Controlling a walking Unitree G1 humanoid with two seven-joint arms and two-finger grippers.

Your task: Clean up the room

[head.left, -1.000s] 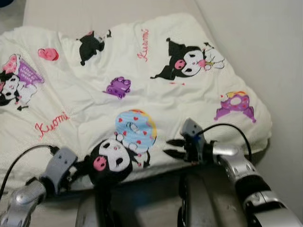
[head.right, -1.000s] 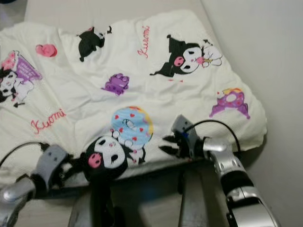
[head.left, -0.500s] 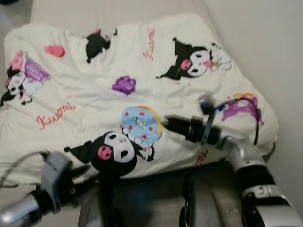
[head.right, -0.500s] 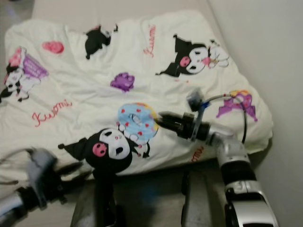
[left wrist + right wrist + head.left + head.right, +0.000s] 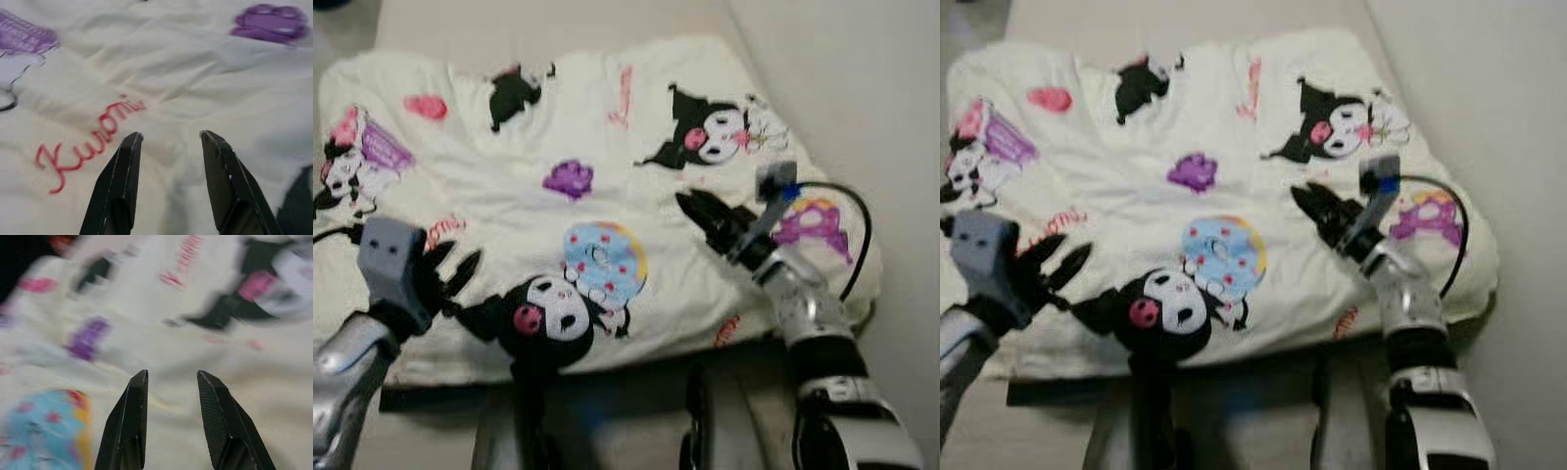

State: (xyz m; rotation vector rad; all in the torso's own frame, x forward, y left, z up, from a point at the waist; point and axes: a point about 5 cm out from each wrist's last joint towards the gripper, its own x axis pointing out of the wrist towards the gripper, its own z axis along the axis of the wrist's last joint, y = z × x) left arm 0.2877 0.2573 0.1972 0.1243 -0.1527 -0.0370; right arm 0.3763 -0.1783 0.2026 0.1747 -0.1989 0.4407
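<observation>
The left gripper (image 5: 450, 271) is raised over the near left part of a cream cartoon-print blanket (image 5: 509, 157), its two black fingers (image 5: 119, 181) spread apart with nothing between them. In the left wrist view the fingertips hover just above the wrinkled fabric, right below a red handwritten word (image 5: 88, 139) that reads roughly "Kuomi"; a purple printed shape (image 5: 269, 22) lies further off.

The right gripper (image 5: 700, 211) reaches over the right half of the blanket, its fingers (image 5: 128, 423) likewise parted and holding nothing. The right wrist view is blurred; beyond the fingertips are cream fabric, a blue round print with red hearts (image 5: 41, 426) to one side, a purple patch (image 5: 88, 335) and some red script too smeared to read.

From the head views, the blanket lies rumpled across a bed and covers most of the scene. It is printed with black-and-white cartoon characters: one with a pink skull mark at the near edge (image 5: 543, 323) beside a blue donut with hearts (image 5: 605, 262), and another near the far right corner (image 5: 710, 137). A purple-and-yellow figure (image 5: 813, 220) sits by the right edge, just behind the right gripper's black cable. A pale wall (image 5: 862, 88) runs along the bed's right side.
</observation>
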